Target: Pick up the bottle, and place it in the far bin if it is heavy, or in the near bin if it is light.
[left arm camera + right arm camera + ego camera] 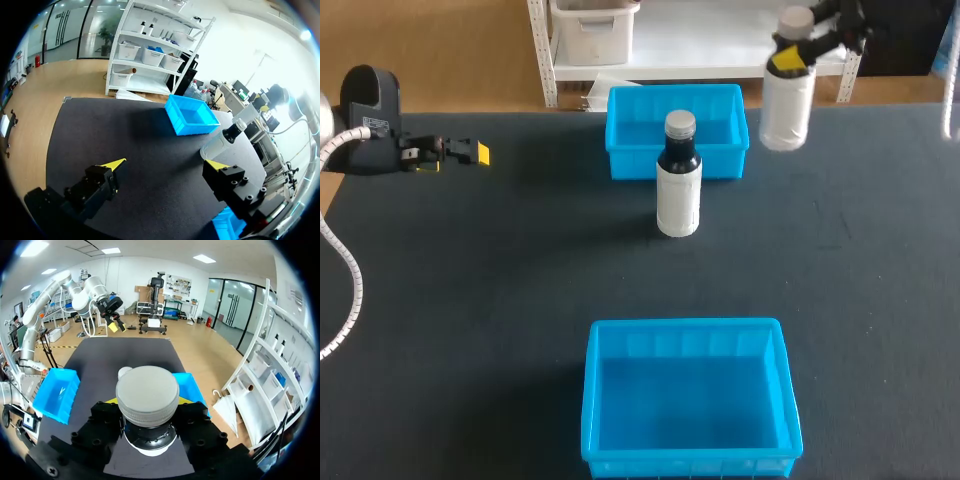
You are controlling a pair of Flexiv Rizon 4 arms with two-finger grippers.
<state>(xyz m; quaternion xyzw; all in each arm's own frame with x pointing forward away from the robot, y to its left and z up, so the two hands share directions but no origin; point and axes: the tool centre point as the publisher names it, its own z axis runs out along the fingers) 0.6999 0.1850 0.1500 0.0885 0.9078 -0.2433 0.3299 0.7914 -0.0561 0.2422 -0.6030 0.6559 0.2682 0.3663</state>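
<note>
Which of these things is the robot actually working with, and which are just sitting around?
Part of the job:
- bottle, held up in the right claw
- far bin

Sitting idle for now:
- near bin
- second bottle, upright on the table in front of the far bin
- left claw, open, holding nothing

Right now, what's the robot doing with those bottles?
The right gripper is shut on a bottle near its cap and holds it up in the air, just to the right of the far bin. A second bottle stands upright on the table, right in front of that bin. The left gripper is open at the left side of the table, touching nothing. No bottle is in the near bin or the far one.
</note>
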